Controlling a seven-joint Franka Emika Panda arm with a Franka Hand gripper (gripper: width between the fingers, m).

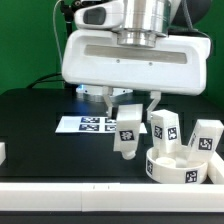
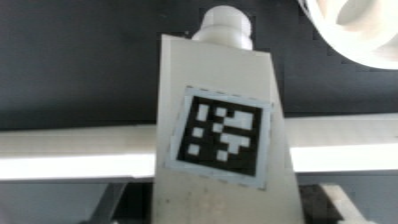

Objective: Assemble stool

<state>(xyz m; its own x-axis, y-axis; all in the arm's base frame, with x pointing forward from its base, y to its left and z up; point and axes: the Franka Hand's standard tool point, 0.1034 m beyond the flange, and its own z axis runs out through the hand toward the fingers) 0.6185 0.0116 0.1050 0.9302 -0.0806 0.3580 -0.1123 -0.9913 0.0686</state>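
My gripper [image 1: 130,108] is shut on a white block leg [image 1: 127,130] with a black-and-white tag. It holds the leg upright, close to the exterior view's left of the round white seat [image 1: 172,166]. I cannot tell whether the leg's lower end touches the table. Two more tagged legs [image 1: 165,125] [image 1: 207,137] stand inside the seat. In the wrist view the held leg [image 2: 214,120] fills the middle, its round peg [image 2: 222,20] pointing away, with dark fingers [image 2: 118,196] at each side. The seat's rim [image 2: 361,35] shows in a corner.
The marker board [image 1: 88,123] lies on the black table behind the gripper. A long white border rail [image 1: 90,203] runs along the front and crosses the wrist view [image 2: 71,150]. A small white part [image 1: 2,152] sits at the exterior view's left edge.
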